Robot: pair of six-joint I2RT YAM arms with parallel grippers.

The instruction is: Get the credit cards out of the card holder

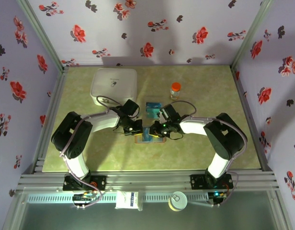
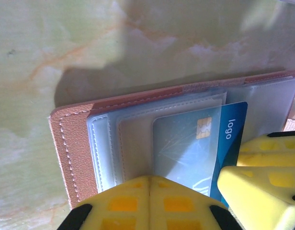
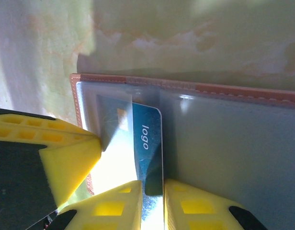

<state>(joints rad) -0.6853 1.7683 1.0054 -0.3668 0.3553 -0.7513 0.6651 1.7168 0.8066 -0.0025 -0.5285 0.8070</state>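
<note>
The card holder (image 1: 150,139) lies open on the table, tan outside (image 2: 71,143) with pale pockets (image 3: 224,153). A blue credit card (image 2: 195,148) with a chip and the word "logo" sticks halfway out of a clear pocket. My left gripper (image 2: 150,178) is shut with nothing in it, its tips pressing on the pocket next to the card. My right gripper (image 3: 152,184) has its jaws slightly apart, and the card's free end (image 3: 147,139) lies in the gap. Both grippers (image 1: 138,128) (image 1: 156,128) meet over the holder. Two teal cards (image 1: 153,109) lie on the table just behind it.
A big white square box (image 1: 114,86) stands at the back left. A small bottle with an orange cap (image 1: 175,90) stands behind the loose cards. Flowered walls close in the table on three sides.
</note>
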